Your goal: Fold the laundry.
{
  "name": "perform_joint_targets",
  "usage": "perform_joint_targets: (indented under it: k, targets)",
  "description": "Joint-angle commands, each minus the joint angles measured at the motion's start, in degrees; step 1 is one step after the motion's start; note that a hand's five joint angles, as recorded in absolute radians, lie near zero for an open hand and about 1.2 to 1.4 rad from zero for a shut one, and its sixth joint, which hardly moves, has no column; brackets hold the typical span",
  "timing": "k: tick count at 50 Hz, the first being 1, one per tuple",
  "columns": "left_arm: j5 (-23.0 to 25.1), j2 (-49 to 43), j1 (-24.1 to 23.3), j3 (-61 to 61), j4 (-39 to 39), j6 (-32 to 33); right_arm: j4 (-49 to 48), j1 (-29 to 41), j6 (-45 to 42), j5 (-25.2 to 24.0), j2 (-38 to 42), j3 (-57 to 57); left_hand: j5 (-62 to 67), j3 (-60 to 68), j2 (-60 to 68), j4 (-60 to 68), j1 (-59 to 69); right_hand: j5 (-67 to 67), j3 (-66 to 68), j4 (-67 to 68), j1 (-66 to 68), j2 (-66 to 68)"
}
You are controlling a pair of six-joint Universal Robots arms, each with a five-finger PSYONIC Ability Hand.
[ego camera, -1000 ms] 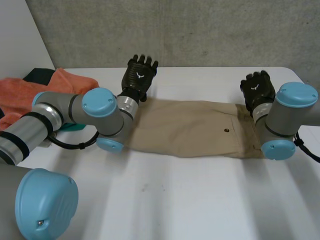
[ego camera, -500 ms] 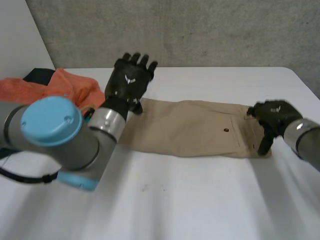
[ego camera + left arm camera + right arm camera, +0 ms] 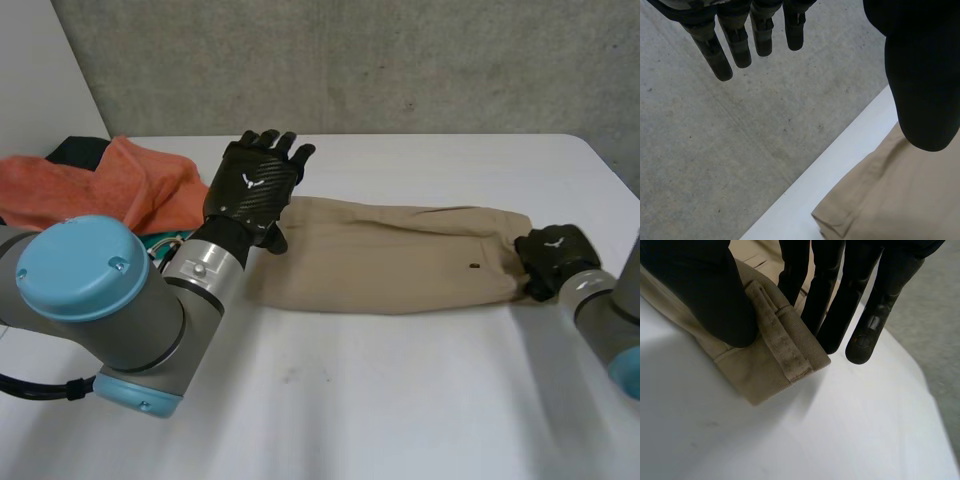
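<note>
Tan cotton trousers (image 3: 390,265): right hand (image 3: 552,258) pinches the waistband, left hand (image 3: 255,185) hovers released; folding the waistband end over toward the hem looks next.

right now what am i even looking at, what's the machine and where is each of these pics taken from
This is a robot with two arms at a white table; each arm ends in a black hand. The head view looks down from a camera between and behind the arms. The other two pictures come from cameras on the wrists, each looking along its own hand's palm. On the table lie tan trousers, laid out lengthwise, and beside them an orange cloth. The left hand is raised over one end of the trousers, fingers straight, holding nothing. The right hand pinches the other end, the waistband, between its thumb and fingers.
</note>
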Motion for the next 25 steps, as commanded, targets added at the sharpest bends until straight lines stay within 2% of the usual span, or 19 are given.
perform_joint_targets:
  k: [1,6,10,13,17,22,25]
  targets:
    - [0.01,1.39,0.19,0.02,-1.56,-0.20,1.41,-6.07,-6.72,-1.14,-9.25,3.71,-1.87,-1.39,-0.92,-0.75,-0.06,16.56,12.94,11.96,27.32,12.54]
    - [0.01,2.18,1.33,-0.07,-3.23,-0.29,1.41,-11.18,-16.91,-4.48,-11.54,3.54,-1.87,-1.39,-0.92,-0.75,-0.06,16.56,12.94,11.96,27.32,12.54]
    - [0.10,2.26,1.86,0.02,-4.46,-0.47,1.15,-9.61,-25.88,-7.21,-12.25,2.22,-1.87,-1.39,-0.92,-0.75,-0.06,16.56,12.94,11.96,27.32,12.54]
    - [0.01,2.26,2.04,0.20,-4.55,-0.73,0.79,-1.89,-29.93,-9.75,-12.69,-0.15,-1.87,-1.39,-0.92,-0.75,-0.06,16.56,12.94,11.96,27.32,12.54]
    - [-0.08,2.26,2.04,0.72,-4.55,-1.26,0.71,6.99,-30.29,-13.97,-12.16,-2.70,-1.70,-1.22,-0.76,-0.58,0.11,16.56,12.94,11.96,27.32,12.54]
    - [-0.26,2.18,2.04,1.16,-4.46,-2.48,0.35,16.65,-31.34,-20.73,-6.47,-2.88,-1.54,-1.05,-0.59,-0.41,0.27,16.56,12.94,11.96,27.32,12.54]
    - [-0.26,2.26,2.04,1.60,-4.37,-2.84,0.35,21.32,-32.04,-22.67,-3.20,-3.23,-1.54,-1.05,-0.59,-0.41,0.27,16.56,12.94,11.96,27.32,12.54]
